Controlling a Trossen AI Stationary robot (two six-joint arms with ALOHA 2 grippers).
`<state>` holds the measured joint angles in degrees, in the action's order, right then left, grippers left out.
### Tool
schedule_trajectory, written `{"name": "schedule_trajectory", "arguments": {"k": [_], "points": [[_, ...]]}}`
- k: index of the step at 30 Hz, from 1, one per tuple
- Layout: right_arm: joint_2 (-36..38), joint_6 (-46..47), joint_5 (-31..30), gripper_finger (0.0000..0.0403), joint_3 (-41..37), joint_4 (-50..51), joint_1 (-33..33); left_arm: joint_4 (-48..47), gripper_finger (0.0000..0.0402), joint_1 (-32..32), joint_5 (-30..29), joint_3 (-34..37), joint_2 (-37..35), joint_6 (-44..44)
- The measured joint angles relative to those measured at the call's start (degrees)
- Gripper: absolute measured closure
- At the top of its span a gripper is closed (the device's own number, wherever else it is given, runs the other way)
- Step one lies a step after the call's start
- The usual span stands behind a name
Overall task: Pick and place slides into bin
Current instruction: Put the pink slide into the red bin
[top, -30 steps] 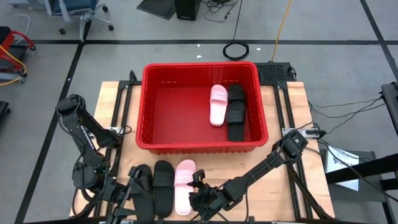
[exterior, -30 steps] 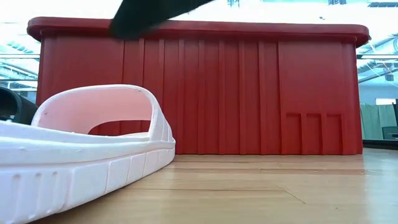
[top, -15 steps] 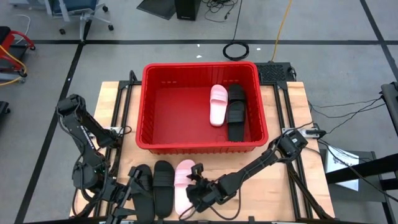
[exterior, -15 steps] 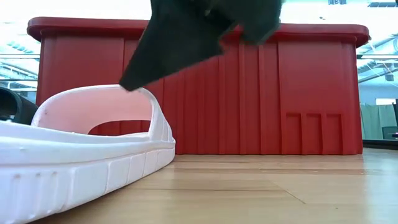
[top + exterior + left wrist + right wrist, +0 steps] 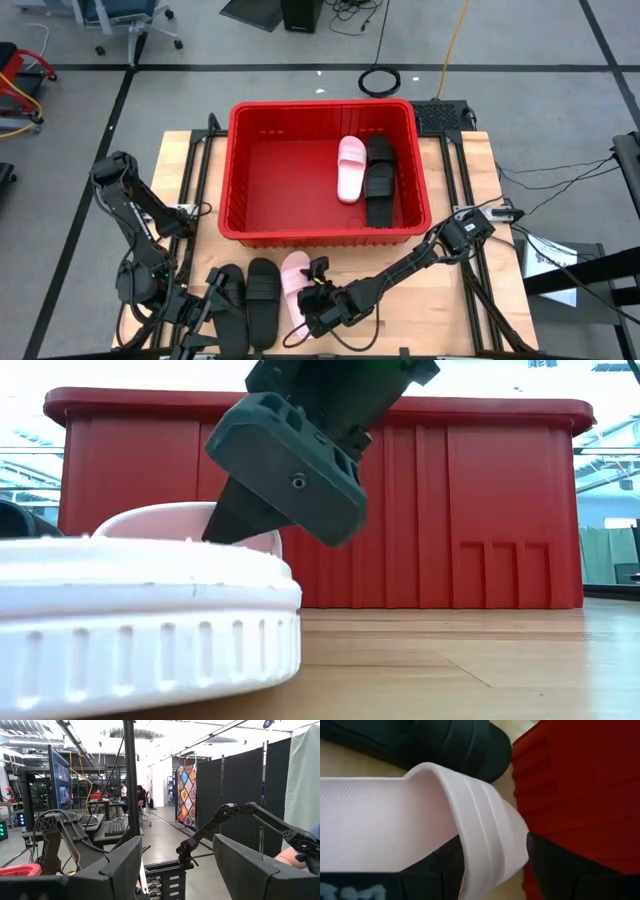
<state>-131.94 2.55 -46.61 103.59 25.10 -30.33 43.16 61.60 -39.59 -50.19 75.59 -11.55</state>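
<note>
A light pink slide (image 5: 295, 278) lies sole-down on the table in front of the red bin (image 5: 325, 108), beside two black slides (image 5: 262, 300) (image 5: 228, 305). My right gripper (image 5: 318, 300) is open and low over the pink slide's strap (image 5: 485, 835). One finger (image 5: 445, 865) stands under the strap and the other (image 5: 560, 865) outside it, on the bin side. Another pink slide (image 5: 351, 168) and a black slide (image 5: 380, 180) lie on the bin's floor. My left gripper (image 5: 177, 870) waits open at the table's near left corner, pointing into the room. My right gripper straddles the pink slide's strap at its bin-side edge (image 5: 512, 845), one finger inside the strap's arch over the footbed and one outside. The fingers slant down from the table's right. They are open around the strap, touching it but not pinching. The slide rests on the table.
The bin's near wall (image 5: 450, 510) stands just behind the pink slide, a narrow strip of table between them. A black slide (image 5: 445, 745) lies close on the slide's other side. Bare wood lies to the right of my right arm (image 5: 400, 270).
My right gripper has come down and toward the bin, tipping further downward, onto the pink slide's strap. The pink slide has turned on the table: its near end has swung round while its strap end has stayed close to where it was.
</note>
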Motion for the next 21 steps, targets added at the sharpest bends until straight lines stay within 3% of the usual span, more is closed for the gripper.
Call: {"name": "schedule_trajectory", "arguments": {"k": [8, 19, 21], "points": [[0.00, 1.11, 0.28, 0.0230, 0.00, 0.05, 0.02, 0.02, 0.0151, 0.00, 0.02, 0.00, 0.00, 0.00], [0.11, 4.10, 8.93, 0.0386, 0.01, 0.02, 1.47, 0.02, 0.0151, -0.02, 0.02, 0.00, 0.00, 0.07], [0.11, 4.15, 8.97, 0.0395, 0.02, 0.04, 1.49, 0.02, 0.0151, 0.00, 0.02, 0.00, 0.00, 0.07]]}}
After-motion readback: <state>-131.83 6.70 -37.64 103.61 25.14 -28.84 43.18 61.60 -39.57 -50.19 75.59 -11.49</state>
